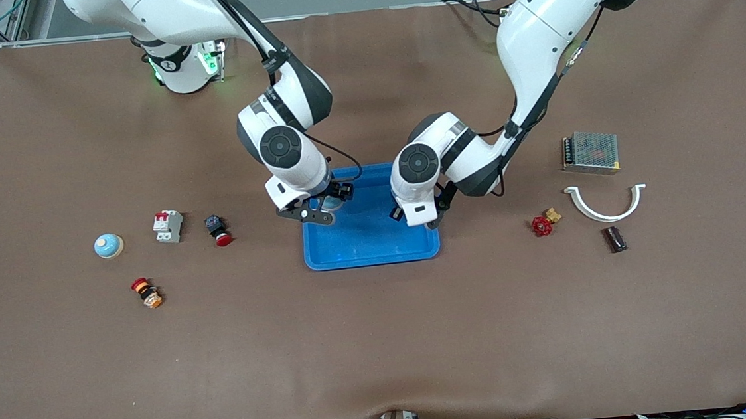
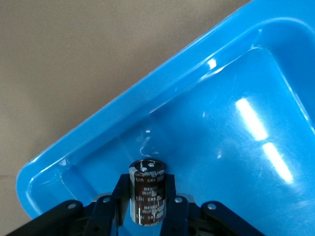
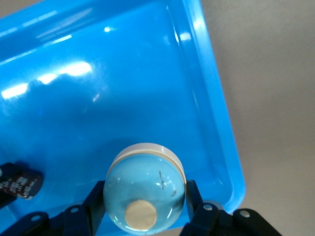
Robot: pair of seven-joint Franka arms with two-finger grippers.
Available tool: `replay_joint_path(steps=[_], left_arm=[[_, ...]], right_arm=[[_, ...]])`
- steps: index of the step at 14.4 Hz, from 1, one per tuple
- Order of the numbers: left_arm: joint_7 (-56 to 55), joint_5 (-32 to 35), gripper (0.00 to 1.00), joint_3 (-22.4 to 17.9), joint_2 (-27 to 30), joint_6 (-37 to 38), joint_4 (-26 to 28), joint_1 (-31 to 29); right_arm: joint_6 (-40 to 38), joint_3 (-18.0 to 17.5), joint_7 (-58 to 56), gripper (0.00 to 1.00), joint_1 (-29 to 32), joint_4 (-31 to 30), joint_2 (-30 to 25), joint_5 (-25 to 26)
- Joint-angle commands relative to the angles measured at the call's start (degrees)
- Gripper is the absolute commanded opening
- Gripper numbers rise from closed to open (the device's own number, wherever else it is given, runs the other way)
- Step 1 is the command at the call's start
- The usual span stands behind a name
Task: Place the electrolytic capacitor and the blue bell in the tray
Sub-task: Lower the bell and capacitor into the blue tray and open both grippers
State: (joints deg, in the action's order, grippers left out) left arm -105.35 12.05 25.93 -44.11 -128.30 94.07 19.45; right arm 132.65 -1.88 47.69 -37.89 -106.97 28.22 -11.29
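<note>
I have both arms over the shallow bright-blue plastic tray [image 1: 376, 249], only the left load low enough to release without bouncing. Left gripper [image 2: 147, 209] is clamped on the dark cylindrical electrolytic capacitor [image 2: 146, 196]. Right gripper [image 3: 145, 209] is clamped on the pale-blue domed bell [image 3: 144, 189].

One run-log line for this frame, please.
left gripper: holds capacitor over tray | right gripper: holds blue bell over tray

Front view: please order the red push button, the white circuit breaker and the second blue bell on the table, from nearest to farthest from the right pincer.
From the right pincer, over the tray:
1. Red push button, nearest the tray.
2. White circuit breaker, beside it.
3. Second blue bell, toward the right arm's end.
</note>
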Motion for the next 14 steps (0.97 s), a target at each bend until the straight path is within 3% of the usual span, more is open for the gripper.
replay_joint_path(steps=[1,9,14], left_arm=[[-1.52,0.78,0.97,-0.27,-1.24,-0.55,-1.52,0.32],[0.58,1.49,1.00,-0.79,5.25,3.75,-1.79,-4.16],[12.42,1.75,1.00,-1.58,9.92,6.39,-1.79,-9.42]], right_arm=[[3.92,0.74,1.70,0.39,-2.53,-4.65,-2.12,-0.32],[9.12,0.82,2.23,0.39,-3.41,-7.20,-1.41,0.03],[12.36,0.82,2.23,0.39,-3.41,-7.56,-0.10,0.12]])
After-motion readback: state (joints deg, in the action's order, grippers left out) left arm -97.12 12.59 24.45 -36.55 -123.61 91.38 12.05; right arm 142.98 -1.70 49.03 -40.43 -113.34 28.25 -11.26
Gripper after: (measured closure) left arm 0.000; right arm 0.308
